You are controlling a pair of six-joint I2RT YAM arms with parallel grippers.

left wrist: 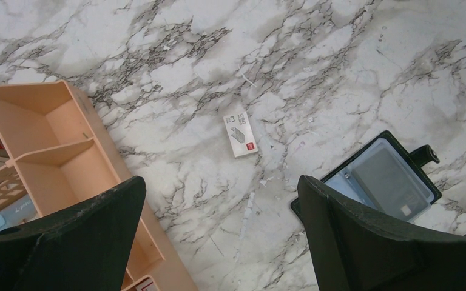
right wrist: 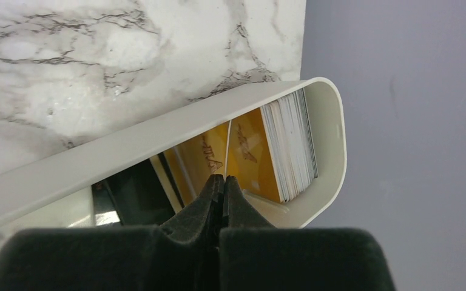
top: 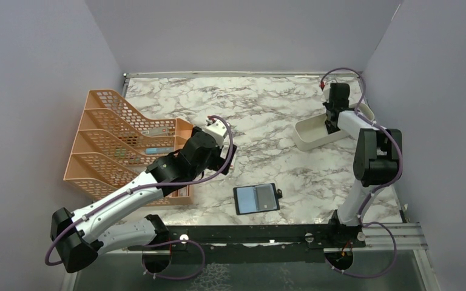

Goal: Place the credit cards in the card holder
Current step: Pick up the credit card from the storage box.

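The card holder (top: 256, 198) lies open on the marble near the front edge, its blue-grey lining up; it also shows in the left wrist view (left wrist: 394, 176). My left gripper (top: 226, 159) hangs open and empty above bare marble (left wrist: 221, 206), left of the holder. My right gripper (top: 334, 126) reaches into the white tray (top: 306, 136). In the right wrist view its fingertips (right wrist: 223, 179) are shut on the edge of a thin yellow-gold credit card (right wrist: 229, 148) seen edge-on. More yellow-gold cards (right wrist: 252, 160) and a white-edged stack (right wrist: 291, 145) stand in the tray. A black card (right wrist: 133, 188) lies left of them.
An orange mesh file rack (top: 115, 139) stands at the left, beside my left arm, also in the left wrist view (left wrist: 42, 145). A small white piece with a reddish mark (left wrist: 241, 132) lies on the marble. Grey walls enclose the table; the tray rim (right wrist: 158, 133) sits by the right wall.
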